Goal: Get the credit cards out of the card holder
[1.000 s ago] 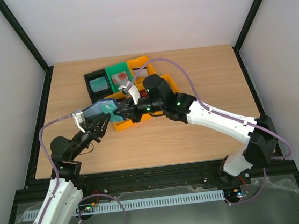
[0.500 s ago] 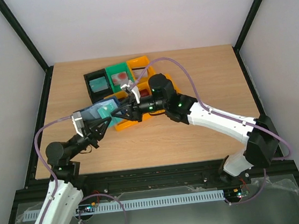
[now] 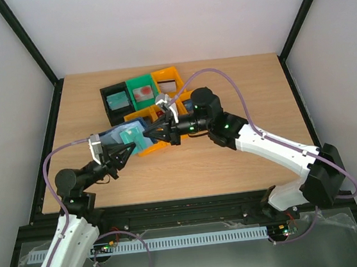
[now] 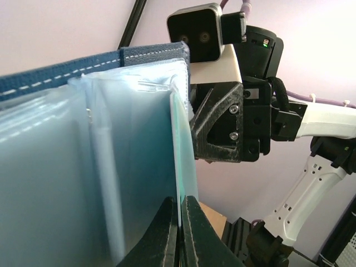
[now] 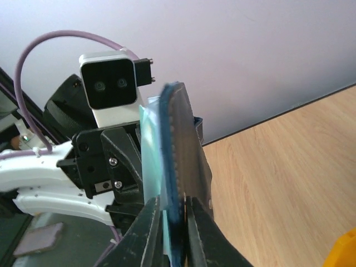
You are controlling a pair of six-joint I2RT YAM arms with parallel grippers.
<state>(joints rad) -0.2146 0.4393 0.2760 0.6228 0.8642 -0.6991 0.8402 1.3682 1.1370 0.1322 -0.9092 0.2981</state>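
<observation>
The card holder (image 3: 109, 135), navy outside and pale grey-blue inside, hangs in the air between my two grippers. My left gripper (image 3: 126, 151) is shut on a teal credit card; in the left wrist view its jaws (image 4: 181, 210) pinch the card's thin edge. The teal card (image 3: 134, 137) is in front of the holder's pale inside. My right gripper (image 3: 149, 137) is slightly open at the holder's right edge. In the right wrist view its jaws (image 5: 173, 210) are around the holder's stitched navy edge (image 5: 186, 139), beside the teal card.
A black bin (image 3: 105, 100) with a teal card, a green bin (image 3: 139, 81) with a red card and an orange bin (image 3: 165, 72) with a grey card stand at the back. Another orange bin (image 3: 145, 151) lies under the right gripper.
The grippers have drawn apart: the right one moved right, the left one hardly moved. The teal card now shows between them, further out of the holder.
</observation>
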